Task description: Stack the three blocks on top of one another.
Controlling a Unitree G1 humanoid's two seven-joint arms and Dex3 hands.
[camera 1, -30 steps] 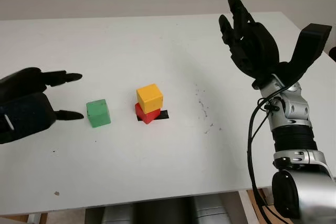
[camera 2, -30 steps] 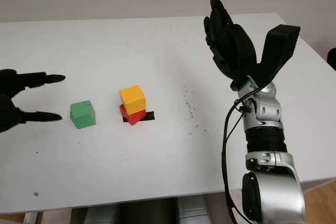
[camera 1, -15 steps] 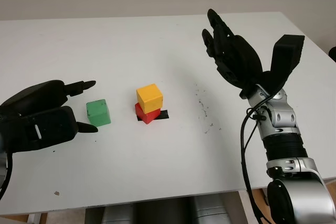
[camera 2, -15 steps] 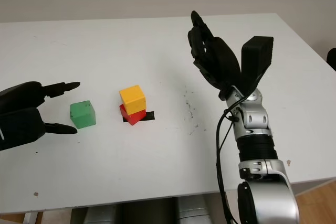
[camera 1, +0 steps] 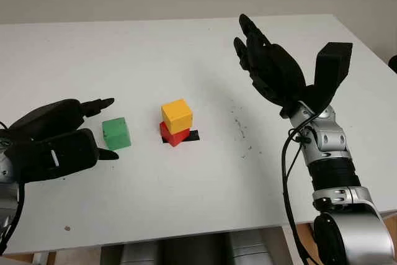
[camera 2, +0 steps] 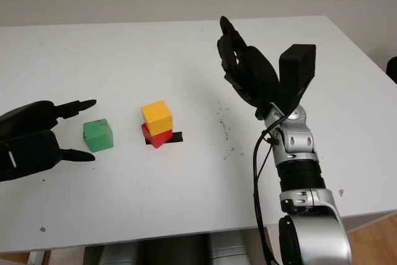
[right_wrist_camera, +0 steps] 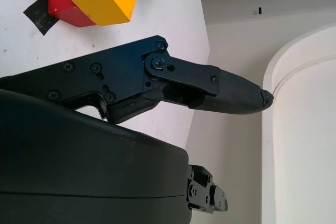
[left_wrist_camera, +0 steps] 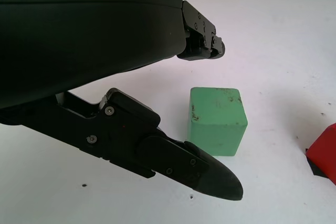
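The left hand is sitting low at the near left of the white table, its matte black shell smooth and rounded; it is holding nothing and is open, one pointed finger reaching in on the near side of the green block and another on the far side, neither touching it as far as the wrist view shows; the green block is sitting on the table just ahead of that hand, a small cube with slightly scuffed faces and softened edges.

Near it, toward the middle of the table, the yellow block is resting on top of the red block, turned a little so the corners are not lining up; the red block is lying on a small patch of black tape; both look like plain painted cubes.

To the right, the right hand is raised above the table on its silver, jointed forearm with a black cable hanging alongside; it is open and empty, well apart from the blocks; faint dark specks are marking the tabletop between it and the stack.
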